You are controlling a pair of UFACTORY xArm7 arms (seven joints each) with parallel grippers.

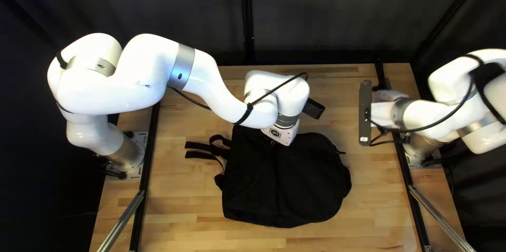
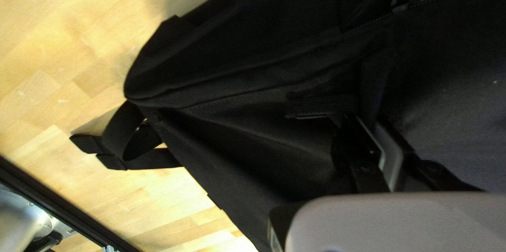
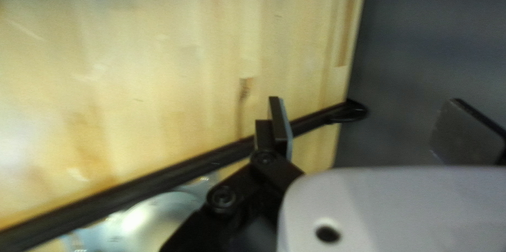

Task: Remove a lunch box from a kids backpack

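Observation:
The black backpack [image 1: 284, 183] lies flat on the table in the top left view, straps toward the left. Over its upper edge my left gripper [image 1: 273, 142] points down. In the left wrist view the same gripper [image 2: 391, 144] has its fingers close together with black cloth of the backpack [image 2: 237, 99] pinched between them, beside a short webbing piece [image 2: 321, 106]. Ahead of it a zipper [image 2: 403, 0] shows grey along a narrow gap. My right gripper [image 1: 383, 114] is right of the backpack; in its wrist view the gripper [image 3: 374, 125] stands wide open, empty. No lunch box is visible.
Backpack straps [image 1: 203, 150] trail onto the wooden table [image 1: 184, 194]. Black rails [image 1: 145, 157] run along both sides near the arm bases. A dark curtain [image 1: 327, 15] hangs behind the far edge.

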